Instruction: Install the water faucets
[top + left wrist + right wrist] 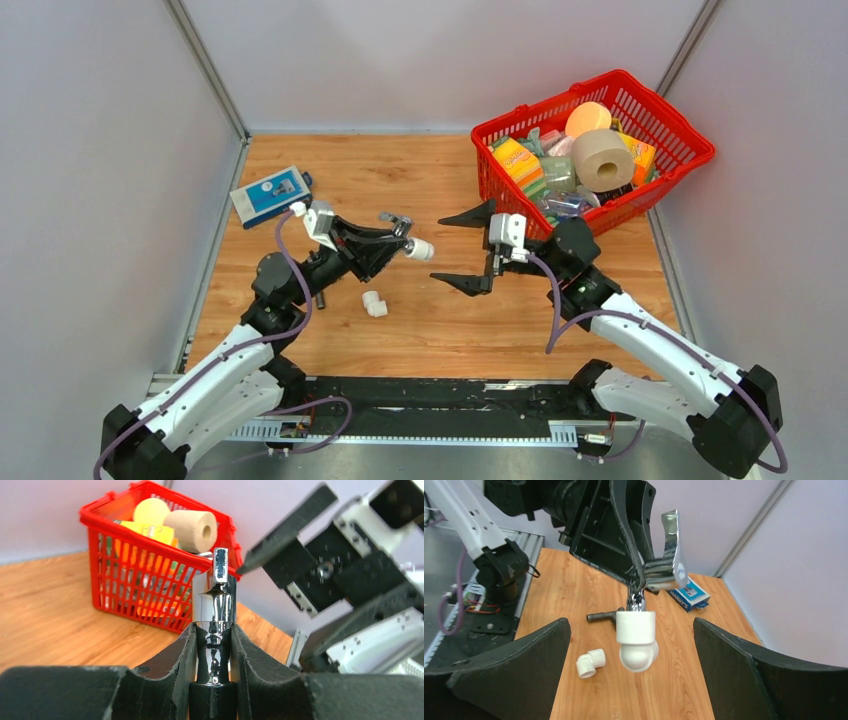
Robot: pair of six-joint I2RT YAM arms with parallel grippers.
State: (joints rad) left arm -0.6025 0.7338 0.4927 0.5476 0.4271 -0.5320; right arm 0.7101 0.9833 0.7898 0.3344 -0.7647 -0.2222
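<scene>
My left gripper (392,245) is shut on the shiny chrome faucet (397,224) and holds it above the table. A white elbow fitting (421,250) sits on the faucet's end and points at my right gripper. In the left wrist view the faucet (215,597) stands upright between the pads of the left gripper (214,630). My right gripper (440,250) is open and empty, its jaws either side of the fitted elbow (636,637) without touching it. The dark grey L-shaped faucet (601,615) lies on the table beneath the left arm. A loose white elbow (375,303) lies near it.
A red basket (497,128) full of household items stands at the back right. A blue box (270,194) lies at the back left. Grey walls close in the table on three sides. The loose elbow also shows in the right wrist view (590,662).
</scene>
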